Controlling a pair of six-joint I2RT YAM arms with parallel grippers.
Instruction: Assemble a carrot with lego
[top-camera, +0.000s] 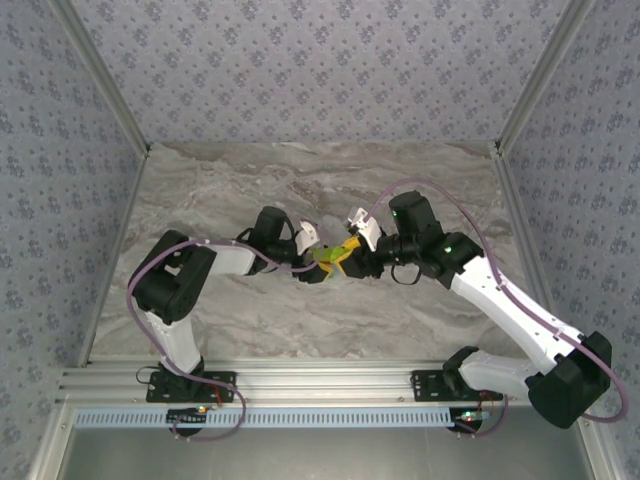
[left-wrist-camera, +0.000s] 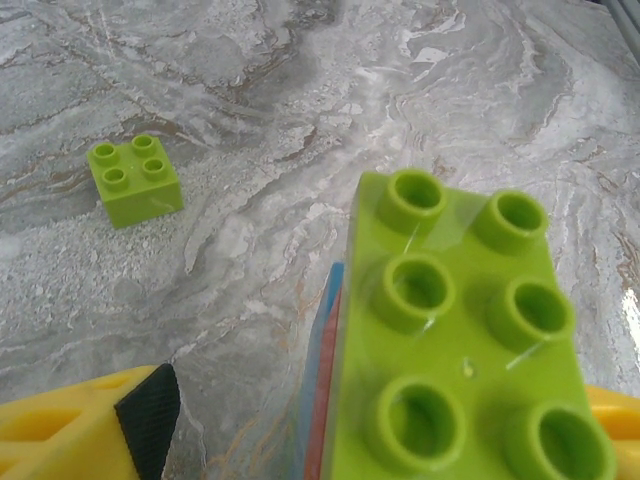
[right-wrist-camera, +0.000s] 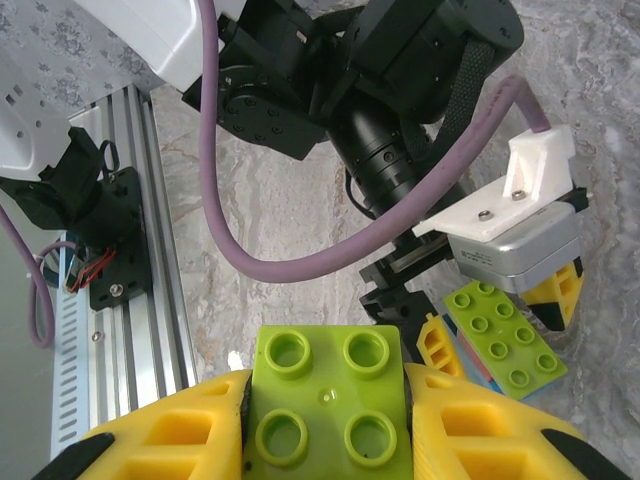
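Judging both light, stiff, slick — we note left fingers (left-wrist-camera: 70, 430) clamping the carrot (left-wrist-camera: 455, 330), right fingers (right-wrist-camera: 170, 440) a lime brick (right-wrist-camera: 325, 395), by flat sides.

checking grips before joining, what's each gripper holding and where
Left gripper clamps the carrot stack by its long sides; right gripper pinches a lime 2x2 brick by opposite sides.

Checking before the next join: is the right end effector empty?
No, a lime four-stud brick sits clamped in the right end effector.
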